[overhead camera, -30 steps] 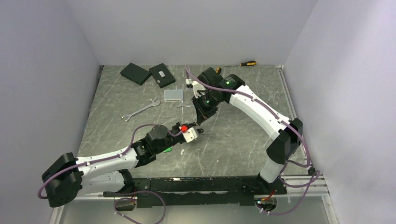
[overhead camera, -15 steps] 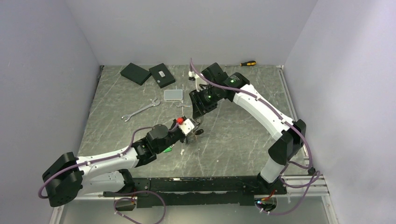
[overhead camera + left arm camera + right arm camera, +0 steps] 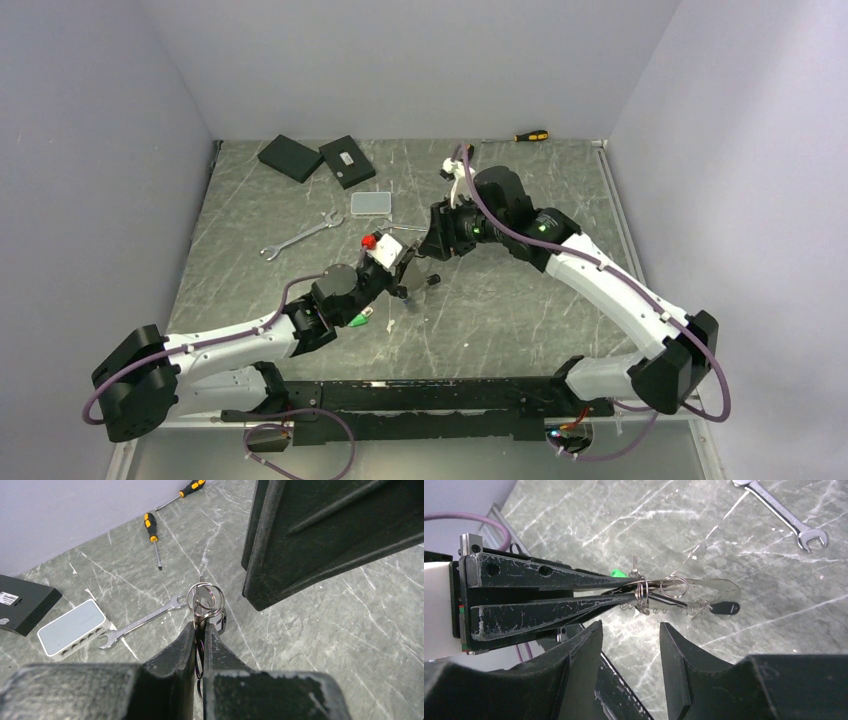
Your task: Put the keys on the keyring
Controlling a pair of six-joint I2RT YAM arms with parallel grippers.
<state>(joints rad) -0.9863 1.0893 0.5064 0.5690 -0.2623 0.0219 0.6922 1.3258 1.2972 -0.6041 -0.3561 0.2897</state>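
Observation:
My left gripper (image 3: 200, 626) is shut on the keyring (image 3: 205, 598), a cluster of thin silver wire loops held off the table. In the right wrist view the left gripper's fingers (image 3: 549, 595) reach in from the left, pinching the keyring (image 3: 644, 590). Keys (image 3: 704, 591) stick out beyond it, one with a black head (image 3: 725, 608). My right gripper (image 3: 630, 626) is open just in front of the ring, holding nothing. From above, the left gripper (image 3: 405, 275) and right gripper (image 3: 428, 248) nearly meet mid-table. A green-tagged key (image 3: 358, 320) lies under the left arm.
Two spanners (image 3: 300, 236) (image 3: 400, 227) lie left of centre, with a small clear box (image 3: 370, 203) behind them. Two black boxes (image 3: 290, 157) (image 3: 347, 160) sit at the back left. Screwdrivers (image 3: 152, 530) (image 3: 530, 135) lie near the back wall.
The right gripper has opened, and its arm has swung out to the right and lower. The left gripper has lifted and turned, carrying the keyring up and back.

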